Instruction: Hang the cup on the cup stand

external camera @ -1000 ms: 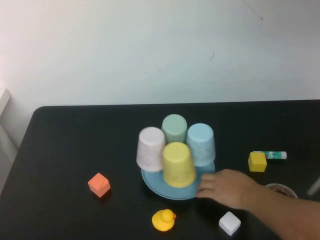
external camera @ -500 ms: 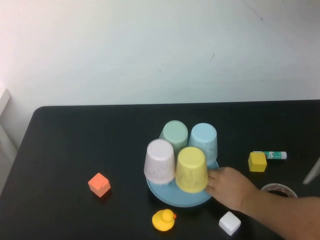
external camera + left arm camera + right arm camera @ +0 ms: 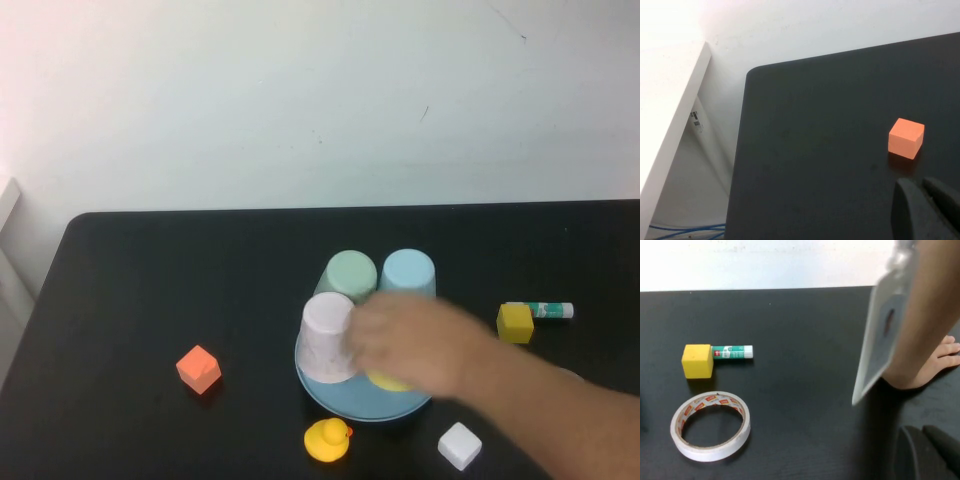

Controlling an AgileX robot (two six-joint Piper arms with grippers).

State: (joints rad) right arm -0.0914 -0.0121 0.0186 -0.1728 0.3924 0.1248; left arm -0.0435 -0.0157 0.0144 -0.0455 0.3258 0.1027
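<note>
The light sky-blue cup (image 3: 408, 272) sits upside down at the back right of the cup stand, whose round blue base (image 3: 345, 396) shows at the front. Its pegs are hidden under the cups. A mint-green cup (image 3: 350, 274), a pale pinkish cup (image 3: 328, 338) and a yellow cup (image 3: 392, 382) sit upside down on it too. A person's hand (image 3: 420, 345) covers most of the yellow cup. Neither gripper shows in the high view. My left gripper (image 3: 921, 189) is shut and empty above the table near an orange cube (image 3: 906, 137). My right gripper (image 3: 922, 436) is shut and empty above the table.
The orange cube (image 3: 198, 368) lies left of the stand. A yellow duck (image 3: 327, 440) and a white cube (image 3: 459, 445) lie in front of it. A yellow cube (image 3: 515, 323) and a glue stick (image 3: 545, 311) lie to its right. A tape roll (image 3: 710, 425) lies near them. The person's arm (image 3: 925, 315) crosses the table's right.
The person's hand moved from the stand's right front edge up over the yellow cup. The stand with its cups shifted a little to the right. The grippers have not visibly moved.
</note>
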